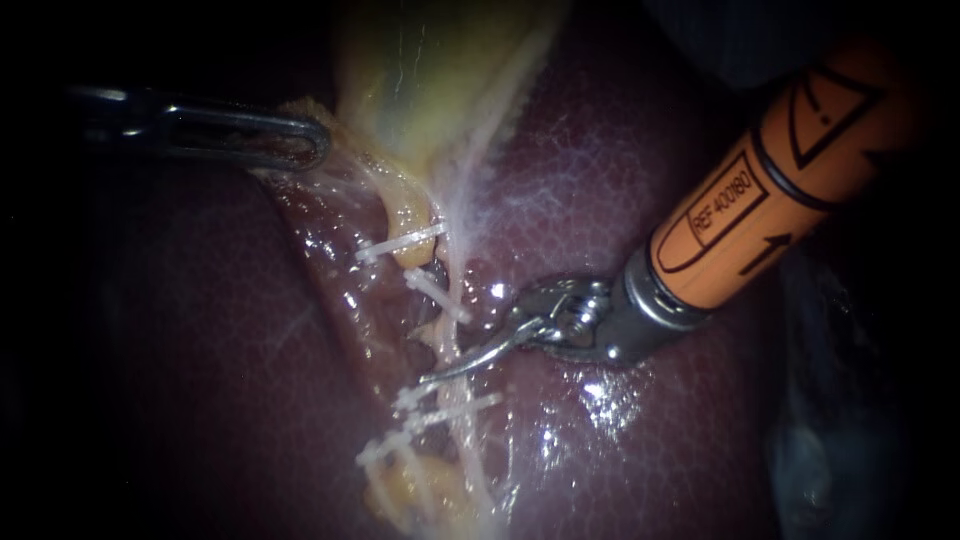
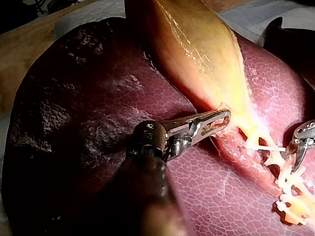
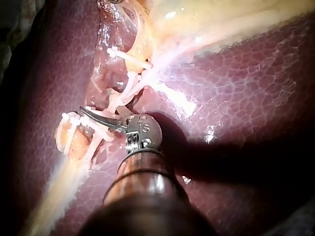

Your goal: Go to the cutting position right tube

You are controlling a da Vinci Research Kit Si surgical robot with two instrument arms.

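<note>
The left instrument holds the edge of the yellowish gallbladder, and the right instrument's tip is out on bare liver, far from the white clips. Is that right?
Not quite. The endoscope view shows the right instrument with its tip at the tube, between the upper clips and the lower clips, not out on bare liver. The left instrument does hold the gallbladder by its edge.

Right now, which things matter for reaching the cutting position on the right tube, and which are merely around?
In the job: right instrument, right tube, its clips, left instrument holding the gallbladder.
Just there: liver, left tube.
</note>
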